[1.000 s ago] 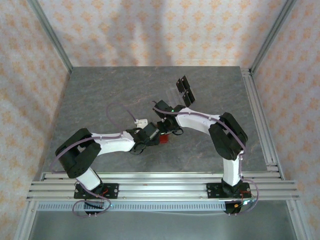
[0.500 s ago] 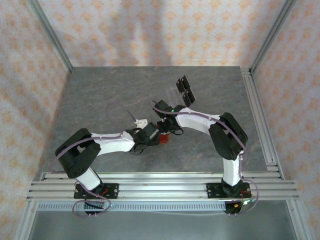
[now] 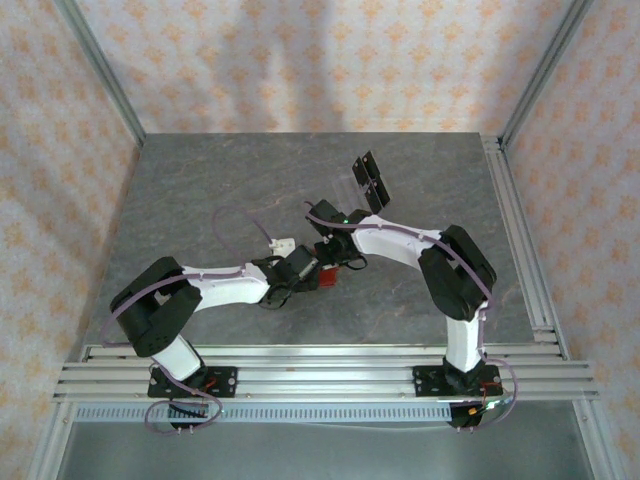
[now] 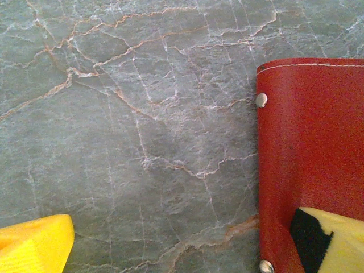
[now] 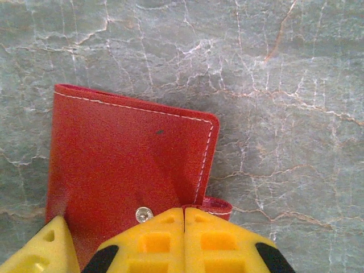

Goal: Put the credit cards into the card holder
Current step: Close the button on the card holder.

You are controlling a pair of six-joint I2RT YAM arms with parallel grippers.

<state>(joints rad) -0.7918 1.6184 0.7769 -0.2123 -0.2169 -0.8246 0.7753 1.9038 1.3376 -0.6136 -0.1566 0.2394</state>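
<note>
A grey veined table (image 3: pixel 200 190) stands enclosed by pale orange-patterned walls (image 3: pixel 300 60).

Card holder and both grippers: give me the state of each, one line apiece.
card holder: folded over, lying on the table, red outside up.
left gripper: jaws wide open, straddling the card holder's edge.
right gripper: jaws shut, at the card holder's snap edge.

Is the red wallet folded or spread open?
Folded, it seems: the card holder shows its stitched red outside, no grey inside.
</note>
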